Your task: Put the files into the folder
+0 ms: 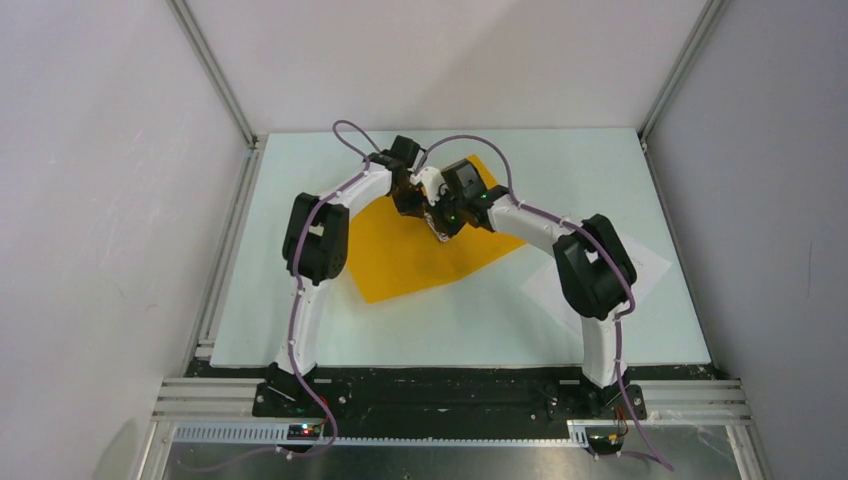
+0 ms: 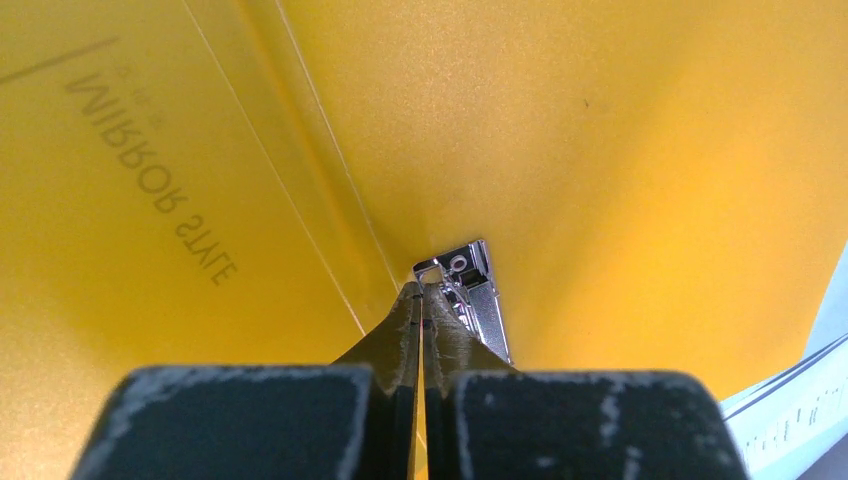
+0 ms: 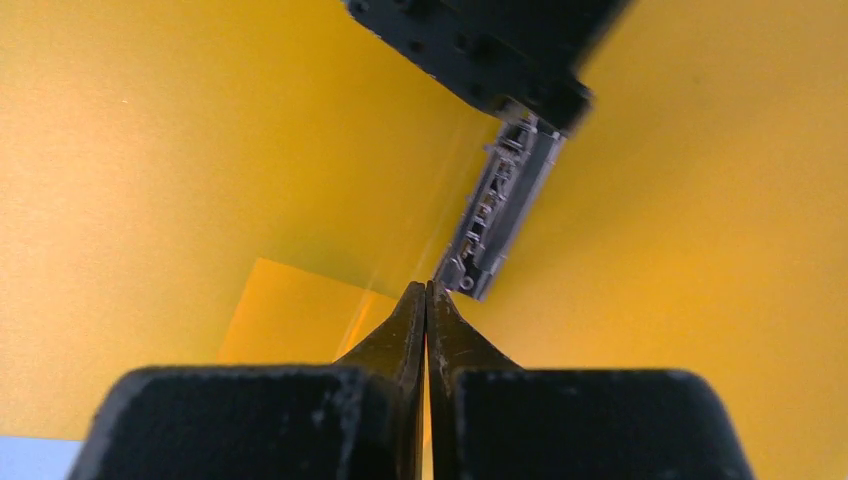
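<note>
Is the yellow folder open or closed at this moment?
Open. The folder lies spread on the table, and both wrist views show its inner crease and the metal clip uncovered.

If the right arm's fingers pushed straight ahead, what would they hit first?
Probably the metal clip in the open folder, just beyond the shut right fingers; depth is unclear.

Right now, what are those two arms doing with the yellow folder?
Left gripper shut, right gripper shut, both tips at the metal clip. Folder lies open; files on the table beside it, not in. Nothing blocking.
</note>
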Action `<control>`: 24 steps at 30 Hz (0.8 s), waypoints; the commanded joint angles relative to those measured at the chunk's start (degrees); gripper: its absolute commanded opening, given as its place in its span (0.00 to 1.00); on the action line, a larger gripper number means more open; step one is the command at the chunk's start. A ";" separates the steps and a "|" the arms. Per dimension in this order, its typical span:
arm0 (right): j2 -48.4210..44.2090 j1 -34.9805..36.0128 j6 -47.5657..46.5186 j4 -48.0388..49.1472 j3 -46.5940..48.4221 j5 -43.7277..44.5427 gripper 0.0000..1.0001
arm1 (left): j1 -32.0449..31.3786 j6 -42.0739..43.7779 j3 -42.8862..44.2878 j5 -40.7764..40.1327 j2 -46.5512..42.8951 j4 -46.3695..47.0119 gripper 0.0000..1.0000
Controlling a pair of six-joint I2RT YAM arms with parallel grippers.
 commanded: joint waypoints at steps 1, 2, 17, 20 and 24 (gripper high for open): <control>3.24 1.30 -0.50 0.80 3.36 1.99 0.00 | -0.30 -1.25 -0.75 0.80 1.17 -1.27 0.00; 4.16 1.37 -0.23 0.26 4.52 1.90 0.00 | -0.29 -1.25 -0.75 0.75 1.20 -1.31 0.00; 8.64 2.40 0.82 -4.30 7.60 6.15 0.07 | 0.41 -1.17 -0.42 0.70 1.34 -1.27 0.00; 9.31 2.39 0.34 -4.86 8.28 6.48 0.08 | 0.43 -1.16 -0.47 0.59 1.36 -1.29 0.00; 10.36 2.28 0.23 -6.49 9.14 6.82 0.09 | 0.49 -1.16 -0.40 0.65 1.39 -1.26 0.00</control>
